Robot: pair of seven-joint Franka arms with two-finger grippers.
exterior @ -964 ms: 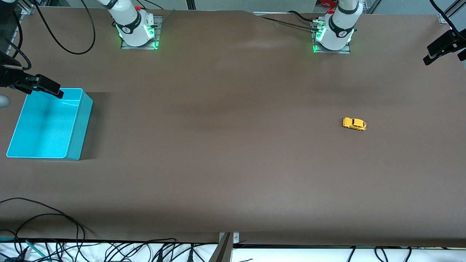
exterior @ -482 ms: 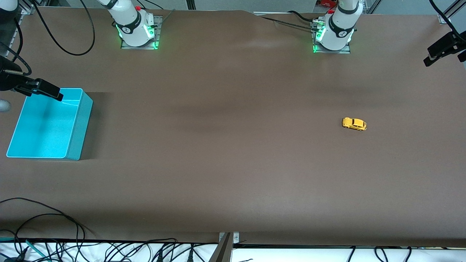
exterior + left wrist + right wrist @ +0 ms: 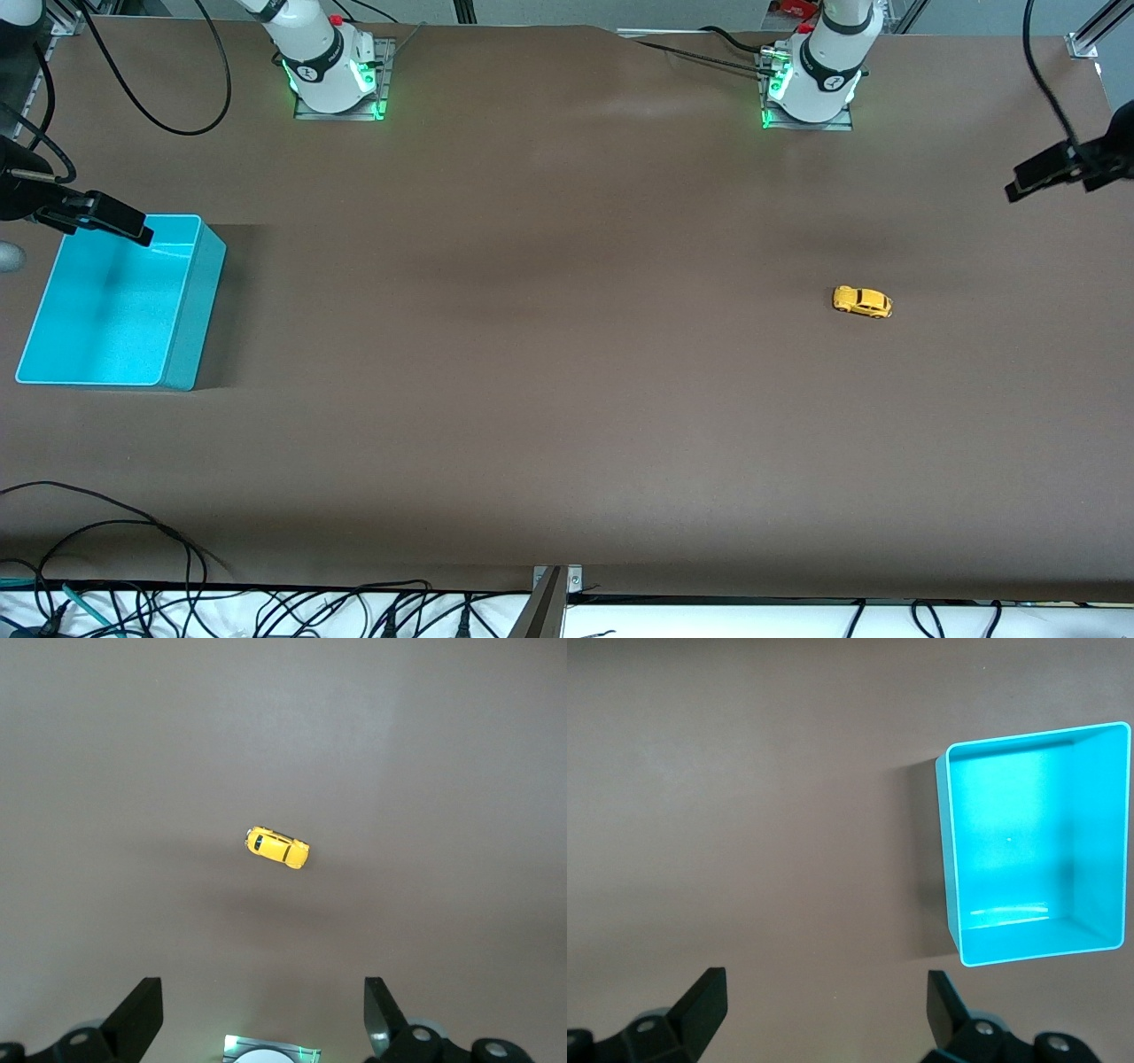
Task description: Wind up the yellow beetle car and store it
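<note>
My right gripper [image 3: 133, 226] hangs in the air over the turquoise bin [image 3: 190, 301], at the bin's edge nearest my bases, and its fingers [image 3: 700, 1005] are spread wide with nothing between them. From my right wrist I look down into the bin — a bare turquoise floor and four walls, at the right arm's end of the brown table [image 3: 532, 354]. Well apart from it, toward the left arm's end, the yellow beetle car [image 3: 862, 302] rests on its wheels on the table top, touched by nothing. My left gripper [image 3: 1028, 182] is up in the air over the table top at the left arm's end, and its fingers [image 3: 137, 1019] are also parted wide and hold nothing — from that wrist the car [image 3: 276, 847] lies below me, on bare brown surface.
</note>
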